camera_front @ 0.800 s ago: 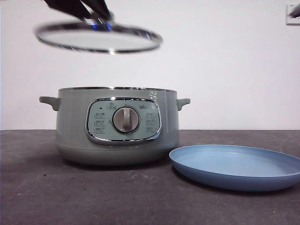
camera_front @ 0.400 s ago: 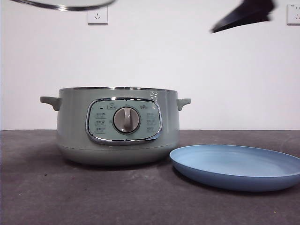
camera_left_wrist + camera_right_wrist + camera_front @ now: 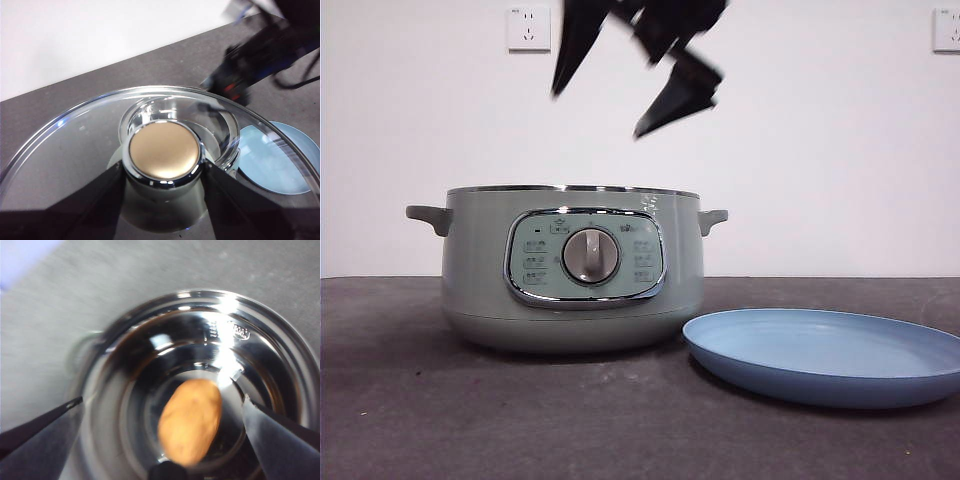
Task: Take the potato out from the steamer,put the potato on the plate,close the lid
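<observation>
The sage-green steamer [image 3: 570,300] stands open on the dark table. In the right wrist view the orange-brown potato [image 3: 191,421] lies on the shiny floor of the steamer [image 3: 280,345]. My right gripper [image 3: 598,115] hangs open above the steamer's mouth, and its jaws [image 3: 162,401] stand wide on either side of the potato, above it. My left gripper [image 3: 164,167] is shut on the knob of the glass lid [image 3: 75,150] and holds it high, out of the front view. The light-blue plate [image 3: 820,355] lies empty to the right of the steamer.
The dark table has bare room in front of the steamer and to its left. Wall sockets [image 3: 528,27] sit on the white wall behind. In the left wrist view the right arm [image 3: 260,55] shows over the steamer, with the plate [image 3: 285,160] beyond the lid.
The lid rose and left the front view at the top left. The right gripper came in from the upper right and now hangs open over the steamer.
</observation>
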